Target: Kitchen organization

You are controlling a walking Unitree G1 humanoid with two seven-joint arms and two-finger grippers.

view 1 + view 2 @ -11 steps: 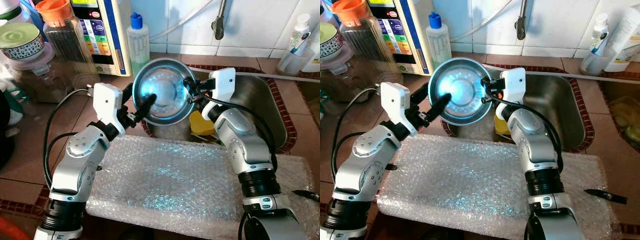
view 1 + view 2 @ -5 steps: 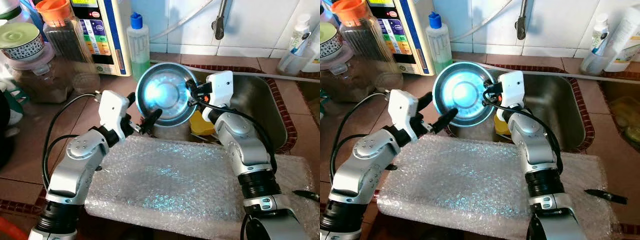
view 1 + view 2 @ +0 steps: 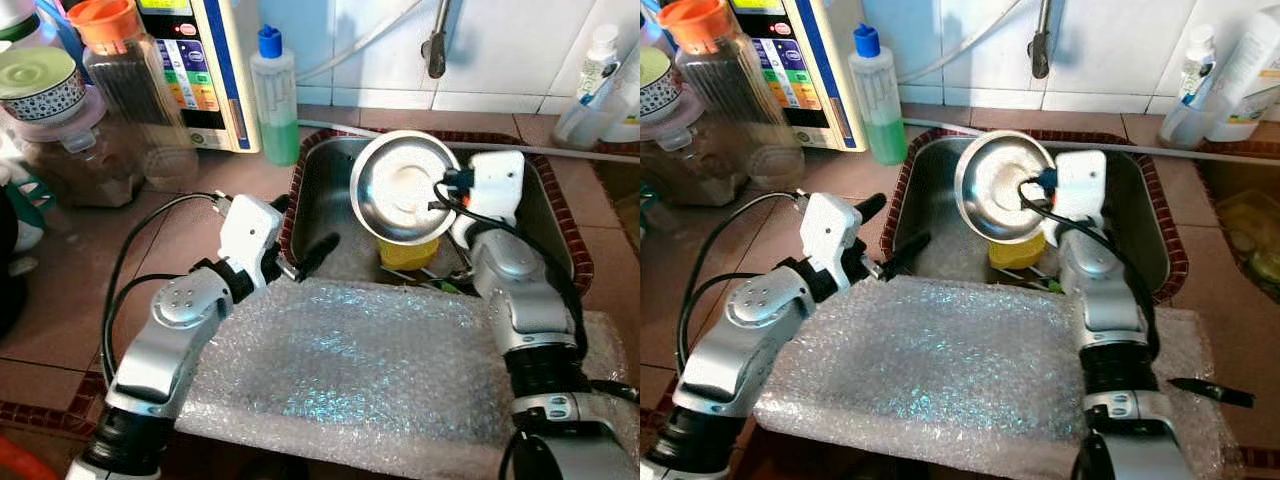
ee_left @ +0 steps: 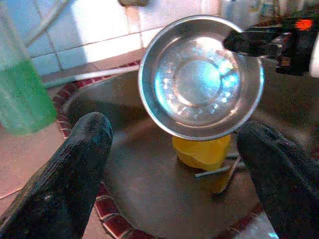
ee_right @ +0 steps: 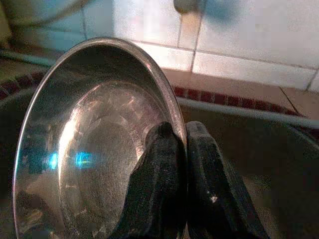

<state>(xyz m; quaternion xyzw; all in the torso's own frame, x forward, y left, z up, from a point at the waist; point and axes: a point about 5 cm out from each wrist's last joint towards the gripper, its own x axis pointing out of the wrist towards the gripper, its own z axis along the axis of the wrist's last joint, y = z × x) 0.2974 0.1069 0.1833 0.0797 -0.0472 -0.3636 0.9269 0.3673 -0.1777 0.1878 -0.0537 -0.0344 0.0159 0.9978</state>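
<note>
The coloured panel on the white appliance (image 3: 195, 70) carries print too small to read.

I'm seeing two silver arms, jointed shells, black bands near bases. White boxy wrist housings. Black cables looping off both. Left gripper (image 3: 300, 238) and right gripper (image 3: 441, 195) showing long black fingers.

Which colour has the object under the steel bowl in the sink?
Yellow, clearest in the left wrist view.
</note>
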